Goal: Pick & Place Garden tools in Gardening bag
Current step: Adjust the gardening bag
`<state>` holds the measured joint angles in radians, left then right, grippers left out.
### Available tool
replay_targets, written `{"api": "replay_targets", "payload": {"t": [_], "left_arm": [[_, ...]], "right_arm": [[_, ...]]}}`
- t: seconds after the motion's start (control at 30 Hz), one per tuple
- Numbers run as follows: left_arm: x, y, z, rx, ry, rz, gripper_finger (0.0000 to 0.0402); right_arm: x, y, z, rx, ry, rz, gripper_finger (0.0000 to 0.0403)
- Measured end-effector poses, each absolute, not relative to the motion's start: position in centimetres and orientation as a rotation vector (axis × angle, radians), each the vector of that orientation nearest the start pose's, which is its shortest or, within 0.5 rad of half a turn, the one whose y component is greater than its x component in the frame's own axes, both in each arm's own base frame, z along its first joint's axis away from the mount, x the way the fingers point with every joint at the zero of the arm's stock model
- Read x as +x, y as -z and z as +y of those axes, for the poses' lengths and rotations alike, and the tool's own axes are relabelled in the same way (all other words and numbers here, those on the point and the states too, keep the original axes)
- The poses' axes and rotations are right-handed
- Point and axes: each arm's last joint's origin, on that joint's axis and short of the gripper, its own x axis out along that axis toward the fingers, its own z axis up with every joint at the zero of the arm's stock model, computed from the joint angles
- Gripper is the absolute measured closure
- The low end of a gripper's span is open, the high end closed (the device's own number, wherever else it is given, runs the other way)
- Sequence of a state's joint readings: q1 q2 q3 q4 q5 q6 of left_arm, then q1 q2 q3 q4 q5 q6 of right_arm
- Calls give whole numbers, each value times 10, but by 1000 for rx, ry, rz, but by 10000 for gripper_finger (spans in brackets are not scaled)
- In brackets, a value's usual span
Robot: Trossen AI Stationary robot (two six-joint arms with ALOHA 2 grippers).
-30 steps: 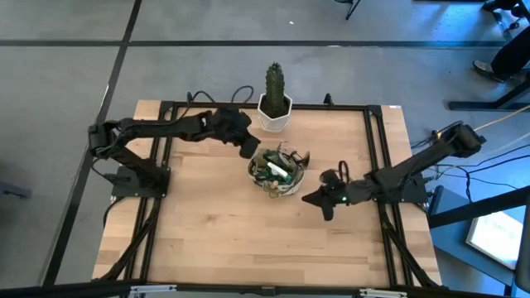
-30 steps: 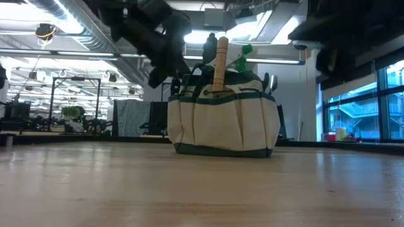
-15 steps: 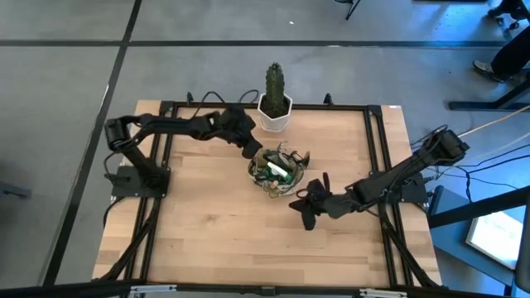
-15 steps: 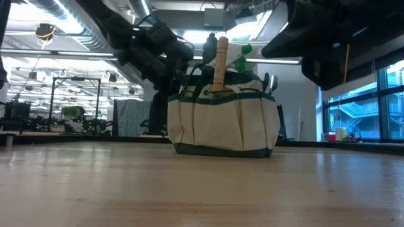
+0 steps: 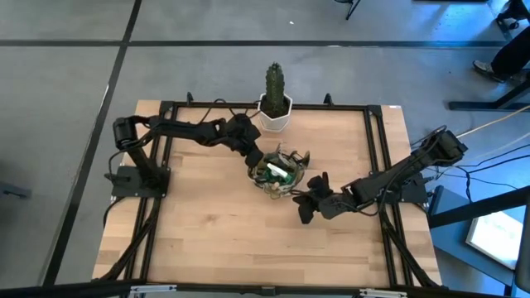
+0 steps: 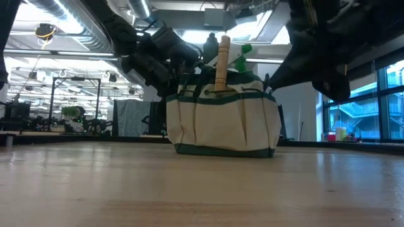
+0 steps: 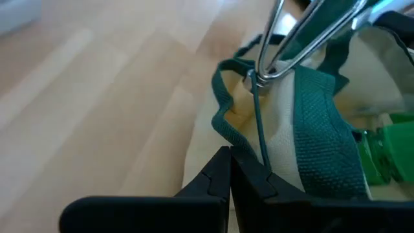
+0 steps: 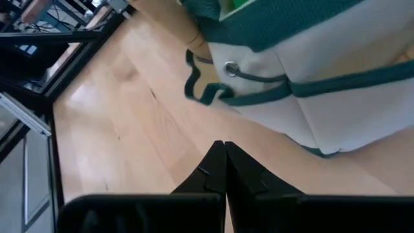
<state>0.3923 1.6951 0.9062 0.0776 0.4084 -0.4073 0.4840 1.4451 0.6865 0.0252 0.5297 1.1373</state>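
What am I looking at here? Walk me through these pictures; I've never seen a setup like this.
Two dark robot arms work at a wooden table. One picture looks straight down, one looks level across the tabletop, and two come from cameras on the arms' wrists. In the middle stands a gardening bag, with a wooden handle and a green sprayer sticking out of it. Behind it is a cactus in a white pot. The left gripper is at the bag's rim and the right gripper is beside the bag. Both are shut and neither holds anything.
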Motion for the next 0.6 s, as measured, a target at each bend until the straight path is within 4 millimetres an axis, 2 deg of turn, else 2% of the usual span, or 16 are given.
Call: {"api": "replay_targets", "payload": {"t": [0.6], "left_arm": [[320, -174, 90, -724, -130, 737, 400]], "right_arm": [[251, -177, 113, 740, 396, 535, 403]]}}
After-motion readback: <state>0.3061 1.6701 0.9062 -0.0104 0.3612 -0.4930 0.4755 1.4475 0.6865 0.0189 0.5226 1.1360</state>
